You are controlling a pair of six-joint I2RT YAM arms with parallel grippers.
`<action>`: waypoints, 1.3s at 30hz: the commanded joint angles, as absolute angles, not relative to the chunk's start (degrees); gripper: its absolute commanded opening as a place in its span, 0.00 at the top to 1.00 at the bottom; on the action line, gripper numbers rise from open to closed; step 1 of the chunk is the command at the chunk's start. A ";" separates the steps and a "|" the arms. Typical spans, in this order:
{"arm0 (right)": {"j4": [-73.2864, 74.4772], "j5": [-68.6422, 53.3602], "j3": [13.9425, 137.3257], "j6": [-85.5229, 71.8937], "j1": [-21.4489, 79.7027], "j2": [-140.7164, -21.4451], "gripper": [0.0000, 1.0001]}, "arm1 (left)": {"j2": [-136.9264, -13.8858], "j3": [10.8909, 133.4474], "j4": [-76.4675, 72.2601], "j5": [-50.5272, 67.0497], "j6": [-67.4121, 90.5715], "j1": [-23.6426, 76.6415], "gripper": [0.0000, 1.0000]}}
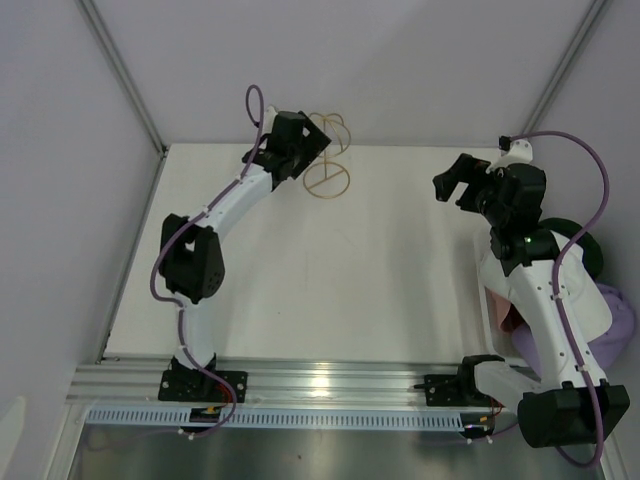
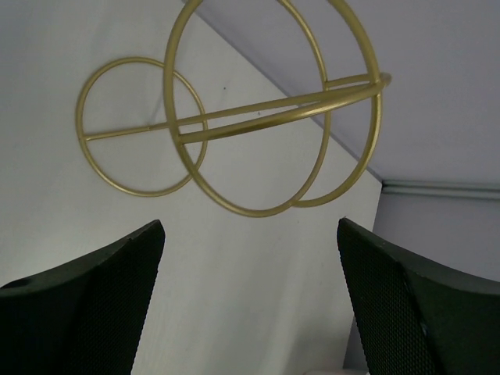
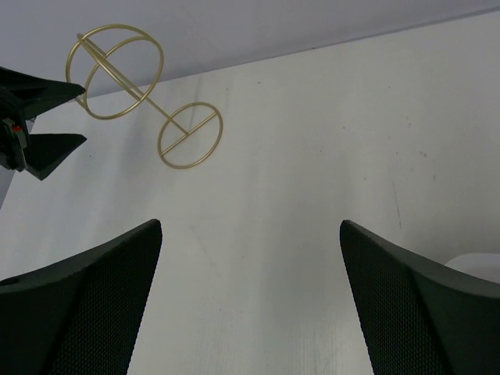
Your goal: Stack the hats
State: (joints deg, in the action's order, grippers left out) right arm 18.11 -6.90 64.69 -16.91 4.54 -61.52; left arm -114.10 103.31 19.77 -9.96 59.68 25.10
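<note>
Two arms are in the top view, one claw each. The left arm (image 1: 215, 225) reaches to the back middle of the table (image 1: 400, 280). The left claw (image 1: 318, 138) is just beside the one gold stand (image 1: 328, 165) at the back edge. In its wrist view the left claw (image 2: 250, 226) has its two fingers (image 2: 109, 297) spread wide, with only bare table between them. It holds nothing. The stand (image 2: 234, 117) lies ahead of the fingertips, clear of both.

The stand has one flat ring foot with a bar across it. A rod joins the foot to a globe made of several rings. Nothing hangs on it.

The middle of the table is plain white.

The right claw (image 1: 458, 188) hovers over the far right of the table, well apart from the stand. From the right wrist, the right claw (image 3: 250, 226) is also wide open, two fingers (image 3: 101, 305) far apart and nothing in them. That view looks across the table to the stand (image 3: 156, 101) and to the left claw (image 3: 84, 114) beside the globe.

The right arm (image 1: 545, 300) folds back over the table's right edge. The hats (image 1: 622, 325) are there, beside and under it and apart from both claws. Four show: a green hat (image 1: 592, 250) furthest back, a white hat and a lavender hat (image 1: 620, 310) nearer, and a patch of a pink hat (image 1: 503, 312) under the arm. The arm hides most of them, so I cannot tell whether there are more or how they are stacked.
</note>
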 commanded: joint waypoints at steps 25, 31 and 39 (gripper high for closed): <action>17.93 -2.72 68.91 -14.50 4.66 -64.34 0.01 | -133.68 125.69 32.51 -22.77 76.62 26.98 0.43; 18.19 -2.37 68.82 -14.33 4.66 -64.60 0.00 | -132.81 124.54 33.48 -22.24 77.61 26.72 0.80; 18.19 -2.29 67.85 -15.55 4.66 -64.86 0.00 | -126.49 119.80 33.83 -23.47 74.54 26.81 0.99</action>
State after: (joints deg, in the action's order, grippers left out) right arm 19.40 -3.44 66.70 -14.96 4.54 -64.62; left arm -131.59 121.45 30.37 -21.04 77.06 26.92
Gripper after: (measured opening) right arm 0.993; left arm 0.067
